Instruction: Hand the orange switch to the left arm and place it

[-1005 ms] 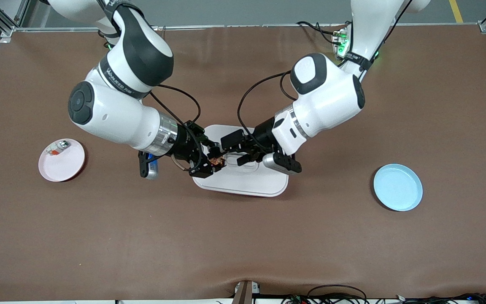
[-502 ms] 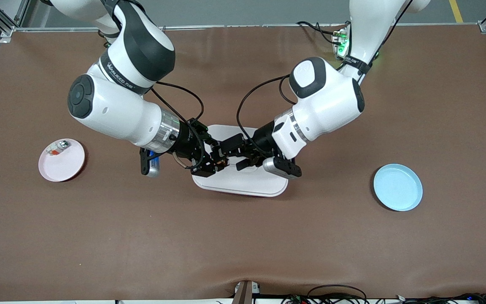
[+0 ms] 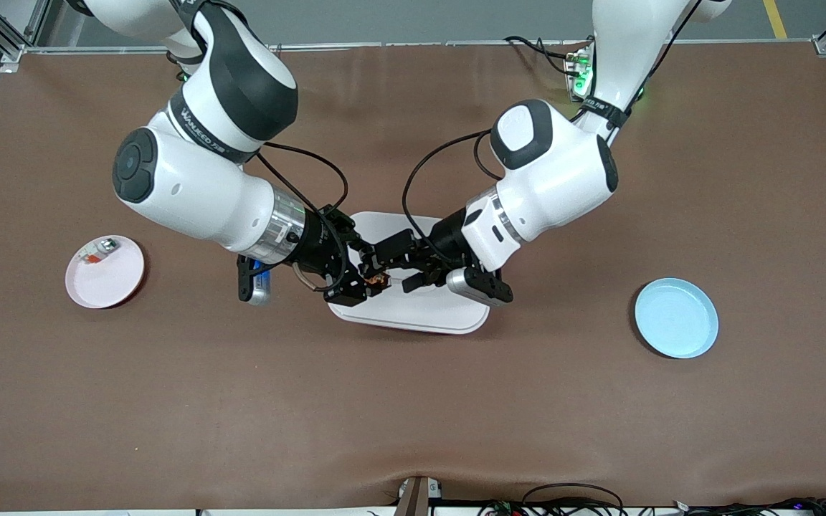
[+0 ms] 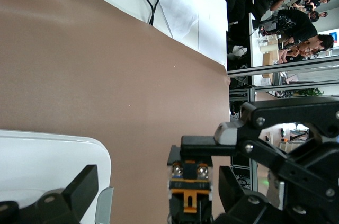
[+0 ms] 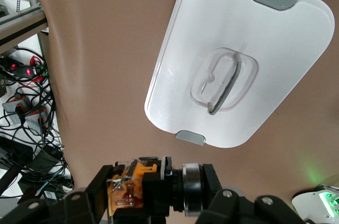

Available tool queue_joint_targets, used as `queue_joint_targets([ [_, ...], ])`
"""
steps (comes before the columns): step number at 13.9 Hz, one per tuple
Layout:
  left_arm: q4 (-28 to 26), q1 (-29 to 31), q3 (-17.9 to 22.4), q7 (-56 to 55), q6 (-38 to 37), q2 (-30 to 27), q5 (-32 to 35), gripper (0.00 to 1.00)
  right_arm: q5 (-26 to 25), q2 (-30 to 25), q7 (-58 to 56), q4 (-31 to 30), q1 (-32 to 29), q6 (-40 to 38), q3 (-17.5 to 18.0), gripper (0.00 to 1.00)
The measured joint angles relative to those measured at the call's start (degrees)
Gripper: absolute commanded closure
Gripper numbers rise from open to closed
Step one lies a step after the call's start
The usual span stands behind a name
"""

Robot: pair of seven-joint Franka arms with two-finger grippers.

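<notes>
The orange switch (image 3: pixel 376 280) is clamped in my right gripper (image 3: pixel 366 276), in the air over the white box (image 3: pixel 427 309), above the box's end toward the right arm. In the right wrist view the switch (image 5: pixel 127 192) sits between that gripper's (image 5: pixel 156 188) shut fingers, with the box's lid (image 5: pixel 275 49) below. My left gripper (image 3: pixel 402 265) is open over the box, its fingers on either side of the switch. In the left wrist view the switch (image 4: pixel 189 192) shows between the open fingers of the left gripper (image 4: pixel 156 192), beside a corner of the box (image 4: pixel 42 166).
A pink plate (image 3: pixel 115 279) holding a small silver-and-clear part (image 3: pixel 97 251) lies toward the right arm's end of the table. A blue plate (image 3: pixel 676 317) lies toward the left arm's end. Cables hang along the table edge nearest the front camera.
My left gripper has barely moved, and its open fingers now flank the switch. The right gripper has shifted slightly and still holds the switch.
</notes>
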Motion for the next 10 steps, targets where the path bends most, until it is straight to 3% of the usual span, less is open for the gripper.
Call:
queue_joint_targets([
  [10,0.0,-0.1,0.0,0.2,0.0,0.2,0.0,0.00,0.0,0.7,1.2,1.5,0.0,0.0,-0.2,1.00],
])
